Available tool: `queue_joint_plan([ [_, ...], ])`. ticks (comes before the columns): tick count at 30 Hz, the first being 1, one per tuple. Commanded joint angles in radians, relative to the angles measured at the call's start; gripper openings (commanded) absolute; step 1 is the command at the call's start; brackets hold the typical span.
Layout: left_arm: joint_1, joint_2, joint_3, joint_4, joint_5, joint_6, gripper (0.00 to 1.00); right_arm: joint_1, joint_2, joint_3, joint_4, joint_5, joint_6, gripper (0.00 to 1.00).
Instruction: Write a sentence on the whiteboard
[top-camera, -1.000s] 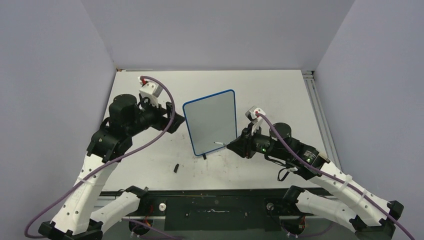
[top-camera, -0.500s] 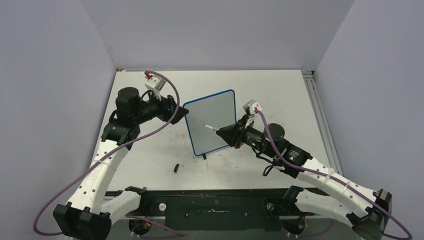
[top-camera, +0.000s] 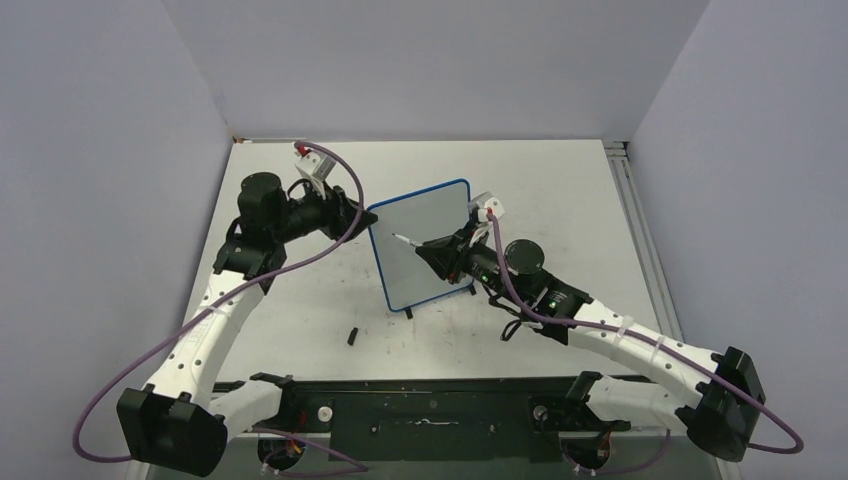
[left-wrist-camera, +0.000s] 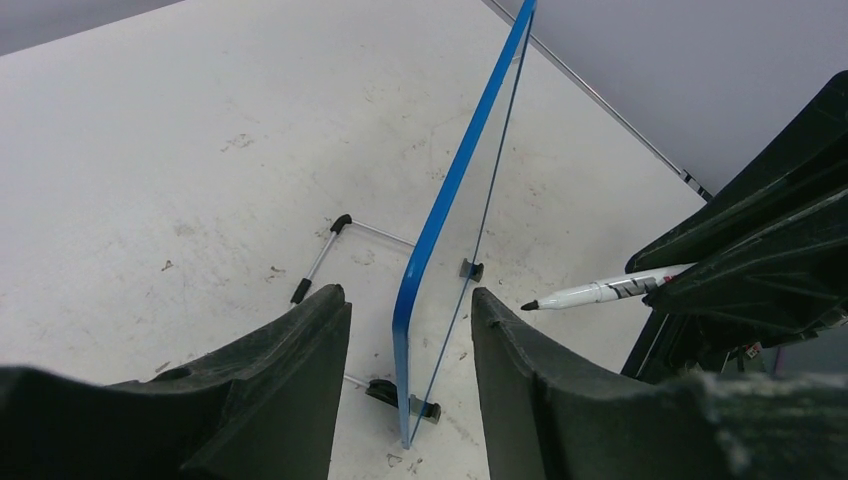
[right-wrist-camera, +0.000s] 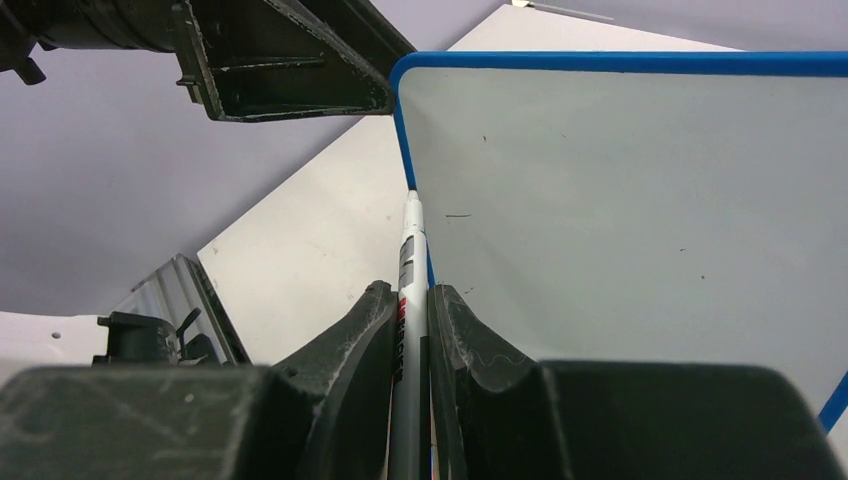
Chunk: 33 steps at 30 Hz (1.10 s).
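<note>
Whiteboard (top-camera: 405, 275) stands upright mid-table (top-camera: 560, 190) on small black feet (left-wrist-camera: 420, 406), blue frame, face turned toward the right arm. The face is white with a few tiny dark specks and one short dash.

Left pincer (left-wrist-camera: 408, 298) is at the board's upper left corner, jaws part open and straddling the blue edge. The left wrist view shows a gap on each side, so there is no grip on the board.

Right pincer (right-wrist-camera: 412, 292) is closed tight on a marker (right-wrist-camera: 411, 235) with a white barrel and black tip. It holds the marker lengthwise between the fingers, tip pointing out ahead. The tip sits at the upper left part of the board face, close to the left frame. From the left wrist it looks just short of the surface; contact can't be told for sure.

A small black cap (top-camera: 353, 336) lies on the table near the front, left of the board and well apart from both pincers. A thin wire rod with black ends (left-wrist-camera: 320, 262) lies on the table just behind the board.
</note>
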Motion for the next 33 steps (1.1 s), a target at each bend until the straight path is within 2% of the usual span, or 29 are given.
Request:
queue_joint_plan([
  [1, 0.008, 0.014, 0.003, 0.087, 0.051, -0.003, 0.44, 0.013, 0.018, 0.046, 0.117, 0.035, -0.034, 0.05],
  [5, 0.008, 0.025, -0.003, 0.099, 0.064, -0.005, 0.35, 0.017, 0.039, 0.057, 0.131, 0.04, -0.048, 0.05],
  [13, 0.009, 0.024, -0.033, 0.113, 0.074, 0.023, 0.24, 0.028, 0.071, 0.079, 0.156, 0.064, -0.078, 0.05],
  [24, 0.009, 0.022, -0.067, 0.135, 0.132, 0.073, 0.17, 0.046, 0.086, 0.094, 0.159, 0.07, -0.099, 0.05],
  [33, 0.009, 0.026, -0.081, 0.136, 0.16, 0.102, 0.04, 0.069, 0.096, 0.103, 0.143, 0.116, -0.126, 0.05],
])
